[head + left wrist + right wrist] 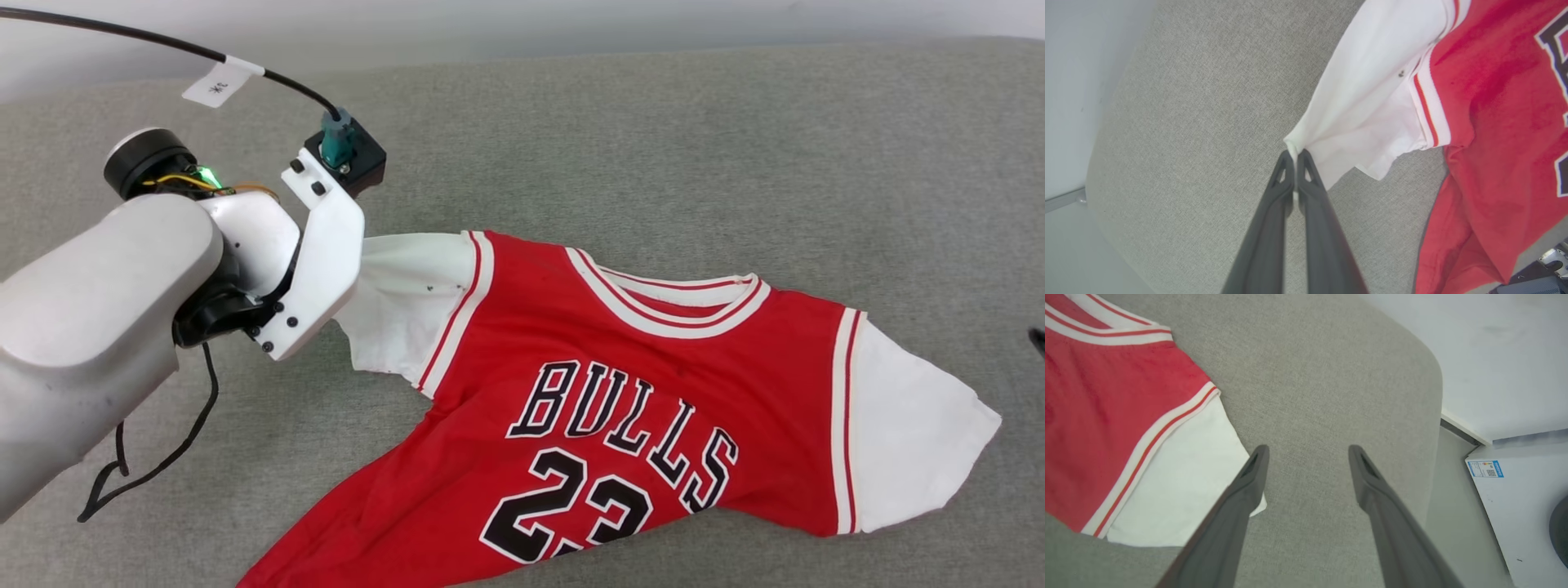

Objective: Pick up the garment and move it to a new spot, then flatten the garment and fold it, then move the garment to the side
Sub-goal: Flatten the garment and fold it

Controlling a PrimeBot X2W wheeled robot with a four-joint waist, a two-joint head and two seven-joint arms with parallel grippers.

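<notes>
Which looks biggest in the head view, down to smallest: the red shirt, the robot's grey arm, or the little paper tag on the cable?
1. The red shirt looks biggest.
2. The grey arm comes next, but it is close to the camera, so it may look bigger than it really is.
3. The paper tag looks smallest.

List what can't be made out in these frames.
Head view: the jersey hem and the lower part of its number 23 are cut off by the bottom edge.
Head view: the tip of the white sleeve is hidden behind the left arm's white wrist bracket.
Left wrist view: the lettering is cut off by the right edge.
Right wrist view: the blue-and-white label is too small to read.
</notes>
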